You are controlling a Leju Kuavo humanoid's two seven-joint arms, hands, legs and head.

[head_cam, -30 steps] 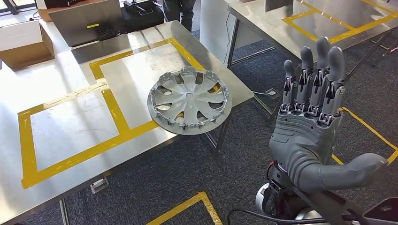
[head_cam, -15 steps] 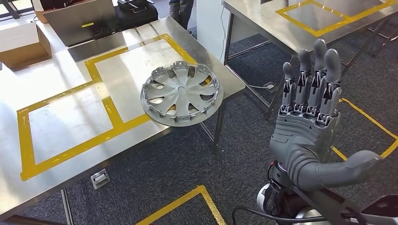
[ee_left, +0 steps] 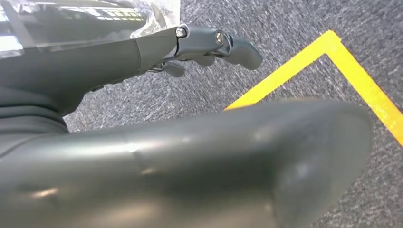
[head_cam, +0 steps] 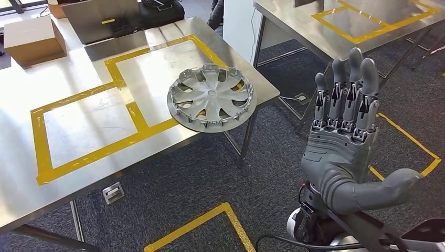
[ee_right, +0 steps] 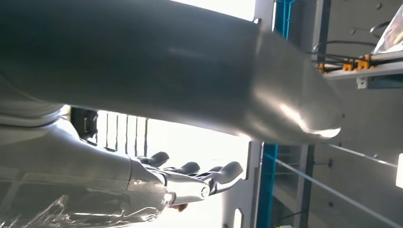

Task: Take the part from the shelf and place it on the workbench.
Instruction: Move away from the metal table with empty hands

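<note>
A silver wheel cover [head_cam: 212,97] lies flat on the steel workbench [head_cam: 78,168], near its right corner, partly over the yellow tape and slightly past the table edge. My right hand [head_cam: 343,142] is raised to the right of the bench, well away from the wheel cover, fingers [head_cam: 350,84] straight up and apart, thumb out, holding nothing. The right wrist view has the same hand [ee_right: 180,183] with fingers stretched out and empty. My left hand [ee_left: 190,161] hangs over the grey carpet, its fingers [ee_left: 209,40] extended and holding nothing.
A cardboard box [head_cam: 34,39] and a dark case [head_cam: 99,18] sit at the bench's far side. A second steel table [head_cam: 336,26] with yellow tape stands at the back right. A person's legs [head_cam: 218,10] stand between the tables. A blue shelf frame [ee_right: 271,166] appears in the right wrist view.
The whole head picture has shifted, so the camera moved. The wheel cover stays in its place on the bench. My right hand keeps its raised, spread pose.
</note>
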